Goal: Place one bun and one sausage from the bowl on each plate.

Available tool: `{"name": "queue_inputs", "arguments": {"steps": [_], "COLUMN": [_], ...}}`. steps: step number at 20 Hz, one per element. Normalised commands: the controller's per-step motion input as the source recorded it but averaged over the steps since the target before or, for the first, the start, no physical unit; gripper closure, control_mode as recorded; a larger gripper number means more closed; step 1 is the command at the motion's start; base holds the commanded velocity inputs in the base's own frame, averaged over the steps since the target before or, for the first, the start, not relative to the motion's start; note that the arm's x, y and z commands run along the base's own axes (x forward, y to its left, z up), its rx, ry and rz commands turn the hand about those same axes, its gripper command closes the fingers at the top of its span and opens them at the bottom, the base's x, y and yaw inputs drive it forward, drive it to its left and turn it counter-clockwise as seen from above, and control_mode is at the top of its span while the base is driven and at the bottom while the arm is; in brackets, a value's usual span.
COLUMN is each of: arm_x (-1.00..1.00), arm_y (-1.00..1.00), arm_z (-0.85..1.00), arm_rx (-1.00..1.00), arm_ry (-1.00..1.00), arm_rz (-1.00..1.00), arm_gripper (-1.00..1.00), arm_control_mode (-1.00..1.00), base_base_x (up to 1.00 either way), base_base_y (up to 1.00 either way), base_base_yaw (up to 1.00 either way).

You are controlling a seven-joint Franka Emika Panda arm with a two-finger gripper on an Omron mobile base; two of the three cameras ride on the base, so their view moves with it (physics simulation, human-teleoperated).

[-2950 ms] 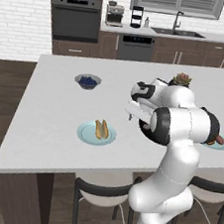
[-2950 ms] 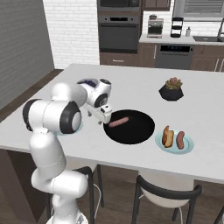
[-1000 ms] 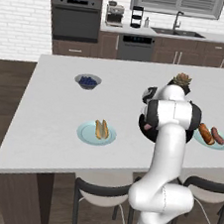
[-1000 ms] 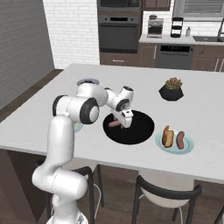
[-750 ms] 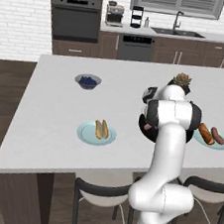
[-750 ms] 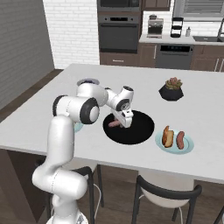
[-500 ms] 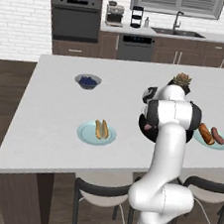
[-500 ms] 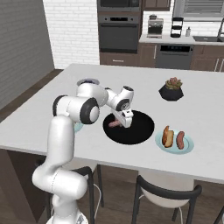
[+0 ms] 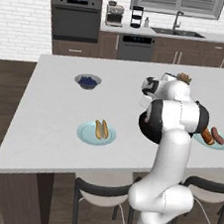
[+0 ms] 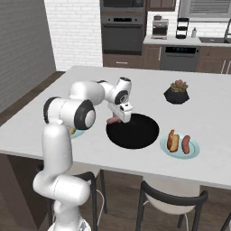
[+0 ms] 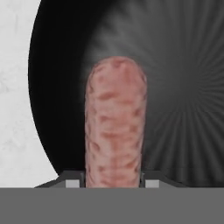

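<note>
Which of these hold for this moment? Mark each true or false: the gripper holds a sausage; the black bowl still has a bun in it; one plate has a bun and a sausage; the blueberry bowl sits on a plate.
1. The gripper holds a sausage. True.
2. The black bowl has a bun in it. False: nothing lies in it.
3. The plate nearest the plant pot has a bun and a sausage. True.
4. The blueberry bowl sits on a plate. False: it stands on the counter.

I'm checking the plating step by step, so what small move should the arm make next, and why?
Probably lift the sausage clear of the bowl and carry it toward the plate that holds a bun but no sausage. The gripper is shut on the sausage at the bowl's edge, and the other plate already has both a bun and a sausage.
</note>
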Motion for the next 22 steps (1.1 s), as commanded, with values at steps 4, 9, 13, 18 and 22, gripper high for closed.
{"name": "queue_inputs", "arguments": {"steps": [4, 9, 13, 18, 22], "arm_x": [-0.54, -0.24, 0.12, 0.02, 0.00], "arm_y": [1.00, 1.00, 1.00, 1.00, 1.00], "arm_z": [0.83, 0.14, 0.13, 0.00, 0.00], "arm_rx": [-0.14, -0.15, -0.03, -0.03, 0.00], "arm_ry": [-0.01, 0.03, 0.08, 0.06, 0.10], "arm_rz": [0.01, 0.18, 0.22, 0.24, 0.36], "arm_gripper": [1.00, 1.00, 1.00, 1.00, 1.00], "arm_control_mode": [-1.00, -1.00, -1.00, -1.00, -1.00], "base_base_x": [0.00, 0.00, 0.00, 0.00, 0.00], "base_base_y": [0.00, 0.00, 0.00, 0.00, 0.00], "base_base_yaw": [0.00, 0.00, 0.00, 0.00, 0.00]}}
